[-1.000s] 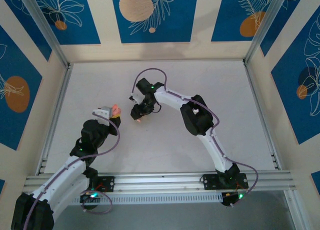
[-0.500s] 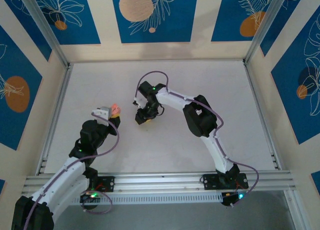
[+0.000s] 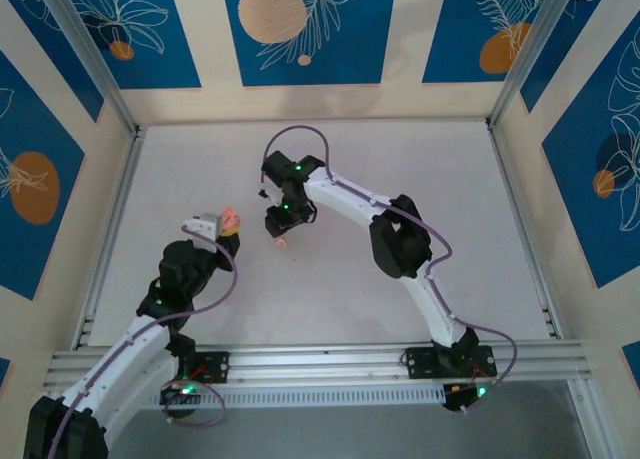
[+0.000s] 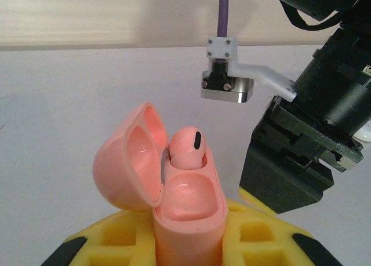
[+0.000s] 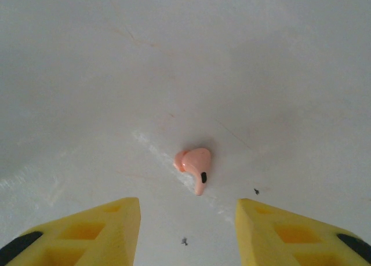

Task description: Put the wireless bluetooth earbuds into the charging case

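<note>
- Pink case (image 4: 188, 217) stands upright at the lower middle of the left wrist view with its lid open. It is pinched by the left end effector (image 4: 188, 246), and in the top view neither has moved over the last second.
- One earbud (image 4: 186, 149) already sits in the far socket, and the near socket is bare.
- The loose earbud (image 5: 194, 166) lies on the tabletop (image 5: 87, 75) at the centre of the right wrist view, stem toward the lower edge.
- The right end effector (image 5: 188, 217) has shifted. Half a second ago it sat slightly lower and further right in the top view; now it is up and left, with the loose earbud just below it.
- Its fingers are spread with nothing between them, and the loose earbud lies just ahead of the gap.
- This looks like lining up for the pick. I judge the task half done, with the second earbud not yet grasped.
</note>
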Controlling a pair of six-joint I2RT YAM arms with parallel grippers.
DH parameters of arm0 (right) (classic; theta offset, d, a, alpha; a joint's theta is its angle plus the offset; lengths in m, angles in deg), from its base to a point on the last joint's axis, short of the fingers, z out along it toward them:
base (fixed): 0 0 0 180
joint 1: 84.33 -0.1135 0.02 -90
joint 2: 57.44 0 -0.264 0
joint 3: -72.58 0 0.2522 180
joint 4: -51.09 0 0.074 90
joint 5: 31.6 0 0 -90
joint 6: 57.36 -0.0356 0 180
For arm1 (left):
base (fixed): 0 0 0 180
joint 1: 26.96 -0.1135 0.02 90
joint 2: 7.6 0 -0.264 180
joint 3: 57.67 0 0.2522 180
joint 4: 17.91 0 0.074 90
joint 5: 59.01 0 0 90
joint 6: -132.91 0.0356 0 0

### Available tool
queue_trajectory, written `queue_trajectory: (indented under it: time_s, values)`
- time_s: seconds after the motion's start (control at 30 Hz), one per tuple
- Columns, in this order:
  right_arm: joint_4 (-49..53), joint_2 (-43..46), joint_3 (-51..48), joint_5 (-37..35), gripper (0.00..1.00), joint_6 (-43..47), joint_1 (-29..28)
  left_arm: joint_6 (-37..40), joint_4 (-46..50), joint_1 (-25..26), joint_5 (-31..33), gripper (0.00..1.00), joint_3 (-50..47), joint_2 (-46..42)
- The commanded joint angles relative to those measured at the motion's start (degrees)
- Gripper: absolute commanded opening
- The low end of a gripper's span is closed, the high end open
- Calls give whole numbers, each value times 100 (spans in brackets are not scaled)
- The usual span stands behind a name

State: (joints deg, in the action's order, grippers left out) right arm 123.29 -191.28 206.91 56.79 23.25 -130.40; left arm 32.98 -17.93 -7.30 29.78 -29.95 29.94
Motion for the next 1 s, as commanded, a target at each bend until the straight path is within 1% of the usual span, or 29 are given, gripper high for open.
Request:
queue_trajectory:
  time_s: [0.0, 0.23, 0.5, 0.77, 0.97]
  values:
    - [356, -339, 306, -182, 48, -12, -108, 118, 63, -76, -20, 21, 99, -99]
    - [572, -754, 727, -415, 48, 86, -227, 130, 112, -73, -10, 21, 96, -181]
    - [556, -924, 748, -496, 49, 122, -258, 128, 152, -76, 16, 21, 72, -231]
    - [391, -1029, 735, -542, 44, 113, -316, 116, 182, -75, 9, 21, 56, -280]
    - [377, -1074, 737, -595, 37, 104, -324, 118, 227, -72, -11, 21, 63, -282]
